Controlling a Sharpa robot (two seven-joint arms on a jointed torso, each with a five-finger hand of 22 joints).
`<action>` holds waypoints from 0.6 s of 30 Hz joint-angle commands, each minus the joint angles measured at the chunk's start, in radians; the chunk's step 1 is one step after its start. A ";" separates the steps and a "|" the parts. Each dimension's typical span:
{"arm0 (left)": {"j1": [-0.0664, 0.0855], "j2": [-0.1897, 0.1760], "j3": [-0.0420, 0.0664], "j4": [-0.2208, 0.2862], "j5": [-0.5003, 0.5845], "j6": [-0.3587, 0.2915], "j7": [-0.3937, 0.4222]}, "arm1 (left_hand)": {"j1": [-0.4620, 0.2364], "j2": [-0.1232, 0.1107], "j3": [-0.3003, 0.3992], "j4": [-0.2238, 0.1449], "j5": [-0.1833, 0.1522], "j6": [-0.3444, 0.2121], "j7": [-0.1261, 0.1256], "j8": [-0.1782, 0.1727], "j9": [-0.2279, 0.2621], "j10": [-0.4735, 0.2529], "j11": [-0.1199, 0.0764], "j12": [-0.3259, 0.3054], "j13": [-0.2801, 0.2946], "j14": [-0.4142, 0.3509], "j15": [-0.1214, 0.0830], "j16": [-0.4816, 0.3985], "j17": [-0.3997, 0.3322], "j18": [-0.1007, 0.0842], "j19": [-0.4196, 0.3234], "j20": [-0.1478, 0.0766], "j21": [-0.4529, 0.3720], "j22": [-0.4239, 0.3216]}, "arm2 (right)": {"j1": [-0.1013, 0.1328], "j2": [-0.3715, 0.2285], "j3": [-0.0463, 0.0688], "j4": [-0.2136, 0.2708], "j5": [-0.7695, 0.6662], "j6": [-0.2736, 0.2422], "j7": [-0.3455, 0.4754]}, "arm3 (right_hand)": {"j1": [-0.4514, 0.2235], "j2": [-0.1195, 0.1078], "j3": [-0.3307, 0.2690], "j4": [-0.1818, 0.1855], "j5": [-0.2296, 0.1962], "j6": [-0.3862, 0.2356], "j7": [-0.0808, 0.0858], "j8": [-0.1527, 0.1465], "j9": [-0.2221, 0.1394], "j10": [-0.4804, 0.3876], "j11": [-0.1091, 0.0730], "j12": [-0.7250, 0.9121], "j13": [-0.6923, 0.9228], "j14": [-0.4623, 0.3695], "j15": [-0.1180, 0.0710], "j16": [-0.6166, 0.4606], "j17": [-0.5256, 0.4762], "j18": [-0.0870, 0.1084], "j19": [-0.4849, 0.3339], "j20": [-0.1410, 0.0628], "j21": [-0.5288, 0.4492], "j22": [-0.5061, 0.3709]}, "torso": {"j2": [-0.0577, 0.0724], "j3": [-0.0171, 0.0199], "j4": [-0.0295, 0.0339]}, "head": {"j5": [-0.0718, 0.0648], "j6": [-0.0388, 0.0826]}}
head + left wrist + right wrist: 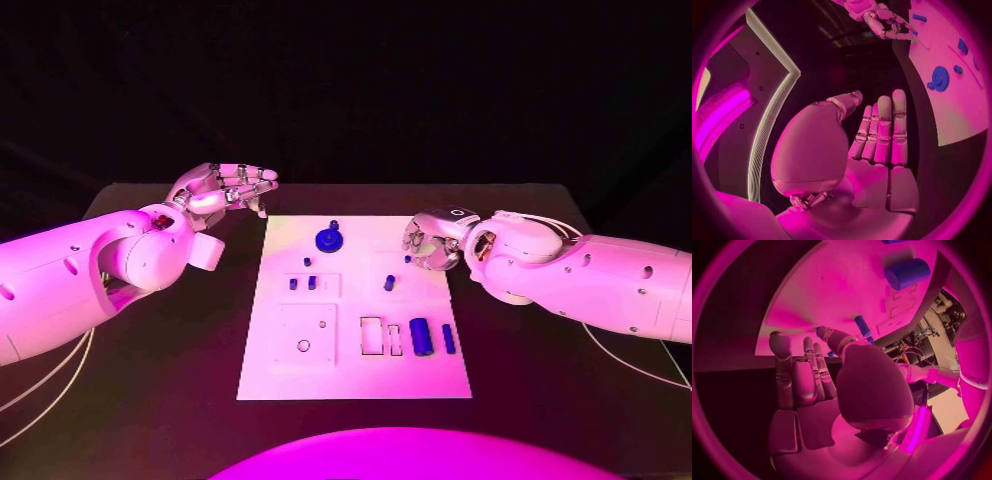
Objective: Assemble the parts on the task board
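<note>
The white task board (pixel 361 375) lies flat in the middle of the bench. A blue round gear-like part (pixel 330 239) sits near its far edge. A blue cylinder (pixel 420 336) and a thin blue bar (pixel 449 338) lie side by side near its right edge, with small blue pegs (pixel 302 283) elsewhere on the board.

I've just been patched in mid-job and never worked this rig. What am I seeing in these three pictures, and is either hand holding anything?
A two-armed robot works at a black table. One picture looks down from its head; the round ones come from cameras behind each wrist. The silver left hand hovers beside the flat white task board, fingers apart, holding nothing. The silver right hand is at the board's opposite edge, also empty as far as I can tell. On the board lie small blue parts: a round disc, a fat cylinder and a thin rod.
</note>
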 commanded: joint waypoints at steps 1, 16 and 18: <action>0.001 0.002 0.001 0.004 -0.002 0.015 0.014 | 0.000 0.007 -0.005 -0.001 0.001 0.001 -0.001 0.000 -0.001 -0.005 0.000 -0.002 -0.001 -0.007 -0.003 -0.005 -0.001 0.007 0.002 0.007 -0.004 -0.001 | -0.003 0.006 0.000 -0.006 -0.018 0.016 -0.004 | 0.009 0.004 0.014 0.002 0.006 0.010 -0.001 0.006 0.002 0.011 0.000 0.006 -0.001 0.037 -0.001 0.010 0.006 -0.010 0.010 0.000 0.013 0.011 | 0.000 0.0003 0.0017 | 0.000 -0.001; 0.001 0.002 0.001 0.008 -0.008 0.015 0.011 | 0.003 0.008 -0.005 -0.002 0.001 0.003 -0.001 0.001 0.000 -0.006 0.000 -0.003 -0.002 -0.007 -0.003 -0.006 -0.003 0.007 0.003 0.007 -0.006 -0.002 | -0.020 0.031 -0.001 -0.023 -0.011 0.039 0.000 | 0.010 0.013 0.053 0.004 0.008 0.031 -0.007 0.017 0.012 0.036 -0.007 0.011 0.001 0.036 -0.006 0.034 0.021 -0.014 0.017 -0.003 0.049 0.049 | -0.001 -0.0011 0.0000 | 0.003 -0.009; 0.001 0.002 0.001 0.009 -0.008 0.016 0.011 | 0.005 0.009 -0.006 -0.003 0.001 0.004 -0.002 0.002 0.000 -0.007 0.000 -0.003 -0.003 -0.007 -0.003 -0.007 -0.003 0.007 0.003 0.007 -0.007 -0.003 | -0.022 0.032 -0.001 -0.024 -0.010 0.044 0.000 | 0.010 0.013 0.055 0.004 0.009 0.034 -0.008 0.018 0.014 0.040 -0.009 0.011 0.001 0.036 -0.007 0.036 0.021 -0.015 0.018 -0.004 0.053 0.053 | -0.001 -0.0011 -0.0001 | 0.002 -0.010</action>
